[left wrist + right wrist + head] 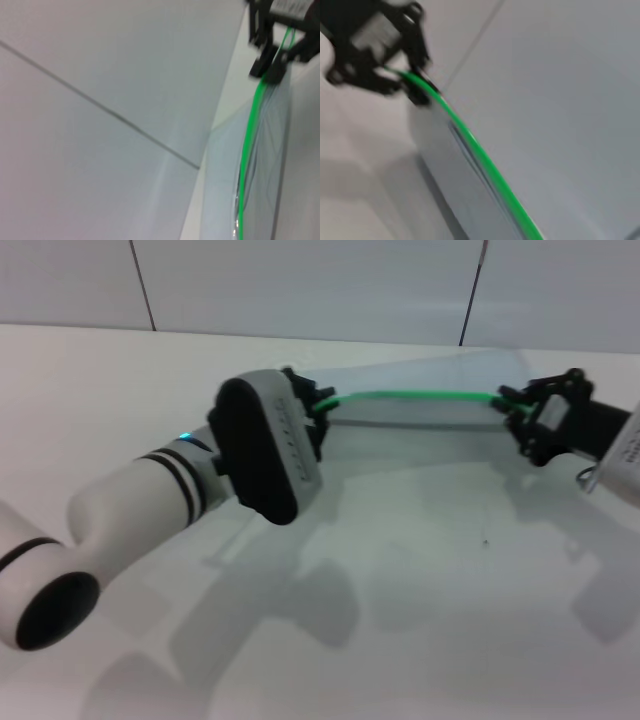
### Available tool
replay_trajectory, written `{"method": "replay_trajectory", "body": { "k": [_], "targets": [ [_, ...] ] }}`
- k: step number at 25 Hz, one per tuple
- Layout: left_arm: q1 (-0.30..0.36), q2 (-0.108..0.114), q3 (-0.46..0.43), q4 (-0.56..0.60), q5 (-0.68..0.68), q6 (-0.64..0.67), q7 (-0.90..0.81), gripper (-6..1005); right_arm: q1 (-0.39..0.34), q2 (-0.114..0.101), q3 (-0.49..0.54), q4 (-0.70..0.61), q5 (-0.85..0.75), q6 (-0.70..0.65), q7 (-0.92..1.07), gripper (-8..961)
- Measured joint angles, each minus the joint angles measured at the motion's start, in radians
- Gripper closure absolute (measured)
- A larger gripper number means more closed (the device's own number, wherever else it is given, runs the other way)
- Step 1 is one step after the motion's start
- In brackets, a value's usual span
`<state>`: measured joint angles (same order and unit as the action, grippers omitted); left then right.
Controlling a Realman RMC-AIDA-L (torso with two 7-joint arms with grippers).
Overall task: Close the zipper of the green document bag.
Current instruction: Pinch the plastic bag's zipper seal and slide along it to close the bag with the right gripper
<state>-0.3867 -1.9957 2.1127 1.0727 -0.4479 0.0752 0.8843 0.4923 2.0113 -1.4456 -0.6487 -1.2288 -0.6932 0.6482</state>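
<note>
Left gripper [312,405]: jaws pinched on one end of the zipper [415,396].
Right gripper [525,412]: jaws pressed together on the zipper's other end.
Zipper: stretched between the two pairs of jaws, slightly bowed; slider too small to tell.
Green document bag [420,415]: hangs from the zipper, raised off the white bench [420,570].

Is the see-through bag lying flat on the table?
No, the green document bag hangs lifted, its zipper stretched between the left gripper and the right gripper.
</note>
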Motion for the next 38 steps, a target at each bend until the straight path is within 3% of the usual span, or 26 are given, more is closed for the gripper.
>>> {"method": "replay_trajectory", "body": {
  "k": [5, 26, 34, 38],
  "targets": [
    [0.034, -0.004, -0.040, 0.013, 0.000, 0.000, 0.021, 829, 0.004, -0.007, 0.093, 0.050, 0.000, 0.008, -0.045, 845],
    [0.068, -0.010, -0.072, 0.013, 0.000, 0.002, 0.030, 816, 0.011, -0.011, 0.150, 0.086, 0.000, 0.048, -0.076, 794],
    [0.067, -0.029, -0.084, -0.035, -0.004, 0.087, 0.058, 810, 0.011, 0.016, 0.183, 0.082, 0.008, 0.095, -0.119, 774],
    [0.063, -0.035, -0.084, -0.079, -0.024, 0.197, 0.060, 808, 0.011, 0.020, 0.189, 0.078, 0.037, 0.096, -0.120, 764]
  ]
}}
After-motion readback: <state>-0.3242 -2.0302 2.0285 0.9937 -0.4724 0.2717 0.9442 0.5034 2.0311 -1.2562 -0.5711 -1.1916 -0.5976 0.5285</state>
